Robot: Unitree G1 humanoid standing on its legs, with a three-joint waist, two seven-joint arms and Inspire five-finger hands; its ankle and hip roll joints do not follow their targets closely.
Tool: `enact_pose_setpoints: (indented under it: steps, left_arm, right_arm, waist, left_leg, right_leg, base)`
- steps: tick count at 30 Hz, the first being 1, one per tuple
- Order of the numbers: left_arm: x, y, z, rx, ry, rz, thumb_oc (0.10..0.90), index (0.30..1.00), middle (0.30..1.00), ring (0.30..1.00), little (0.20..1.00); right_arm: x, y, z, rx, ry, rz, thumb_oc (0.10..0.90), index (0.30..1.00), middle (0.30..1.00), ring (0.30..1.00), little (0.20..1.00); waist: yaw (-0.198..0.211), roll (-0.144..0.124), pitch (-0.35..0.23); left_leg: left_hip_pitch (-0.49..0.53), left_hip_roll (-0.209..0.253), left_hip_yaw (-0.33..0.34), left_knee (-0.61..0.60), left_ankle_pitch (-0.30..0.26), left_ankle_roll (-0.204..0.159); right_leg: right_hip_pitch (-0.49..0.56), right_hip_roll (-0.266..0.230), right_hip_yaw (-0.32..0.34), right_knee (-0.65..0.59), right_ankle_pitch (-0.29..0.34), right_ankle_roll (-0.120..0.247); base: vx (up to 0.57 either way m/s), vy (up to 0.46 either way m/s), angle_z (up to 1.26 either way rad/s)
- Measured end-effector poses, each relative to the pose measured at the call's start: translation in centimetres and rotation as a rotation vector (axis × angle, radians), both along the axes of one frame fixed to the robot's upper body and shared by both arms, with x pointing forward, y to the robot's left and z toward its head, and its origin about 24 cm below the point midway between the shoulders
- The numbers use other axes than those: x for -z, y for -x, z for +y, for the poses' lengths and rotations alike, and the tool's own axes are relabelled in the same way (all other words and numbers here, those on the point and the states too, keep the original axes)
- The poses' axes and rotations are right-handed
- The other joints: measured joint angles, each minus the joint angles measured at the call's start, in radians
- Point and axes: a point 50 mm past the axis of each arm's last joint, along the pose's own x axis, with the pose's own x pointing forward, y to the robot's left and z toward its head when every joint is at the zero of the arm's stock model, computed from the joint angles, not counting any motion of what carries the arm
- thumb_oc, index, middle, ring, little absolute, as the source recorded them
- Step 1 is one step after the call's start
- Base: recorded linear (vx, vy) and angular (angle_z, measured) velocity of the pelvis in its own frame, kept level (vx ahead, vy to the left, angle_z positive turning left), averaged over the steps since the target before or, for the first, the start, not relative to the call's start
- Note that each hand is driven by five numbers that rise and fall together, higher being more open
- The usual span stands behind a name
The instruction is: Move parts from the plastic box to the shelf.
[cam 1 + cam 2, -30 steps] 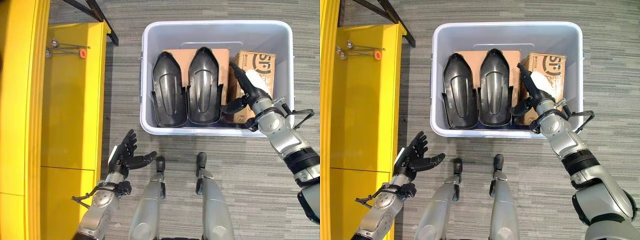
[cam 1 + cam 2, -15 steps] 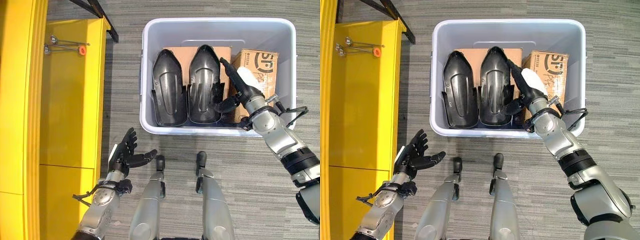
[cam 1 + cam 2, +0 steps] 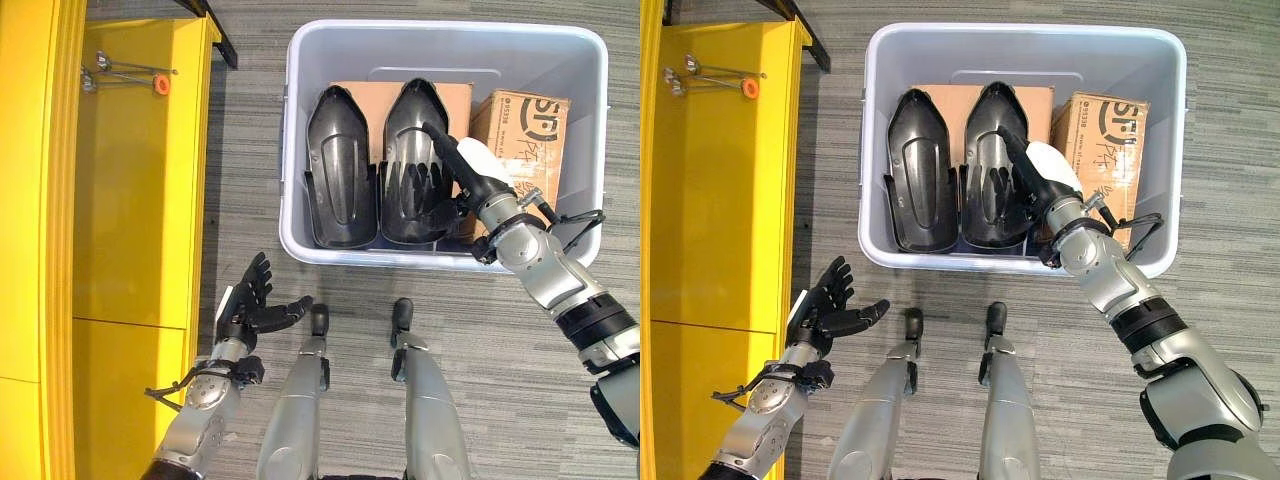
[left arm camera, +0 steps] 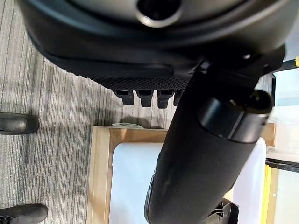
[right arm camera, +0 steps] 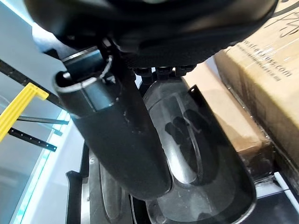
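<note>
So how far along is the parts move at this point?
Nothing looks done: both black parts sit in the plastic box. The right hand is over the right-hand part, fingers straight. The left hand is open. The yellow shelf awaits them.

Grey striped carpet [image 3: 250, 150] covers the floor, and a pale grey plastic box [image 3: 294, 120] sits on a cardboard base, in front of the robot. To the robot's left stands a yellow shelf [image 3: 140, 200], its flat surface running alongside the box with a strip of carpet between them. On that shelf's far end lie 2 thin metal rods [image 3: 125, 72] side by side, one tipped with an orange cap [image 3: 160, 85]. A dark bar [image 3: 222, 40] crosses the carpet near the shelf's far corner.
</note>
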Motion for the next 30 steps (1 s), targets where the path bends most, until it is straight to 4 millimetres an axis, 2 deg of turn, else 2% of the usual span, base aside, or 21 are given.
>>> enact_pose_setpoints:
  steps: [12, 23, 30]
  left_arm:
    - [0.0, 0.0, 0.1, -0.023, -0.002, 0.001, 0.900, 1.000, 1.000, 1.000, 1.000]
    - [-0.5, 0.0, 0.1, -0.038, 0.003, -0.022, 0.900, 1.000, 1.000, 1.000, 1.000]
    - [-1.2, 0.0, 0.0, -0.042, 0.009, -0.057, 0.900, 1.000, 1.000, 1.000, 1.000]
  right_arm:
    - [-0.5, -0.2, 0.3, -0.001, 0.044, -0.023, 0.900, 1.000, 1.000, 1.000, 1.000]
    - [-1.3, -0.3, 0.3, 0.009, 0.045, -0.042, 0.900, 1.000, 1.000, 1.000, 1.000]
    - [-3.3, -0.4, -0.2, 0.049, 0.037, -0.135, 0.900, 1.000, 1.000, 1.000, 1.000]
  waist:
    - [0.000, -0.002, 0.001]
    - [0.003, -0.003, 0.002]
    - [0.017, -0.004, 0.002]
  left_leg:
    - [-0.091, -0.003, -0.015, 0.054, -0.009, -0.002]
    - [-0.229, -0.015, -0.028, 0.185, -0.052, -0.004]
    - [-0.345, -0.038, -0.039, 0.311, -0.099, -0.003]
  right_leg:
    - [-0.086, -0.005, -0.008, 0.064, -0.018, -0.008]
    - [-0.217, -0.023, -0.008, 0.199, -0.068, -0.014]
    - [-0.333, -0.050, -0.006, 0.337, -0.132, -0.025]
  base:
    - [0.01, 0.000, 0.03]
    - [0.01, -0.007, 0.04]
    - [0.04, -0.025, 0.10]
